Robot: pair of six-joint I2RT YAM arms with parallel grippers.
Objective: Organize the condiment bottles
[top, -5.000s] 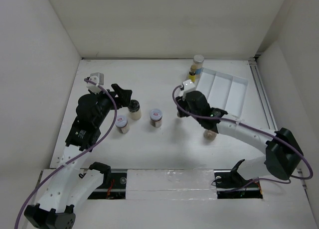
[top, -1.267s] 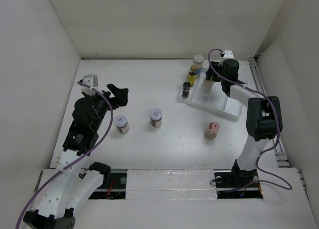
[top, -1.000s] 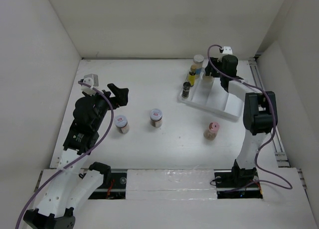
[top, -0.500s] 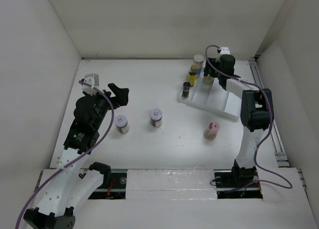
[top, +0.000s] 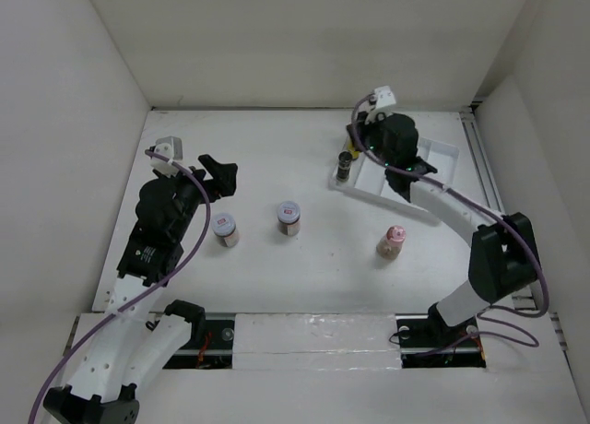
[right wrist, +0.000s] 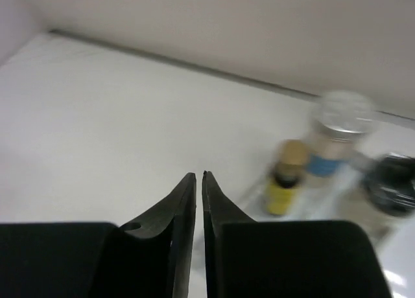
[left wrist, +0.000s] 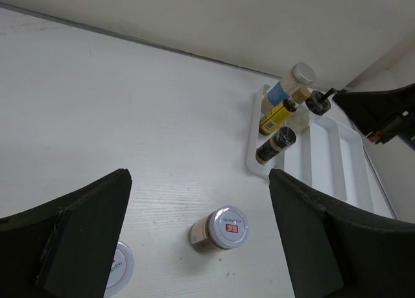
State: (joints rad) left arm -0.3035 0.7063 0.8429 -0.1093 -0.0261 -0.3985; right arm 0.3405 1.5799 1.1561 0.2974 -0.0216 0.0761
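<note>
My left gripper [top: 219,173] is open and empty above the table's left side. Two white-lidded jars with red marks [top: 224,229] [top: 289,217] stand just right of it; the left wrist view shows one between my fingers' lines [left wrist: 220,229] and one lower left [left wrist: 117,265]. A pink-capped bottle [top: 392,242] stands alone. A dark shaker [top: 344,166], a slim yellow bottle [left wrist: 277,114], a grey-lidded jar [left wrist: 295,81] and a black-lidded jar [left wrist: 318,102] stand at the white tray's [top: 433,177] left end. My right gripper [top: 361,140] is shut and empty above them, blurred in its own view [right wrist: 199,176].
White walls close in the table at the back and both sides. The tray [left wrist: 340,162] has long empty compartments to the right of the bottles. A rail runs along the table's right edge [top: 479,157].
The black-lidded jar that stood by my left gripper five seconds ago now stands in the tray. My right gripper has moved toward the back wall and is now over the bottles. The left arm is still.
</note>
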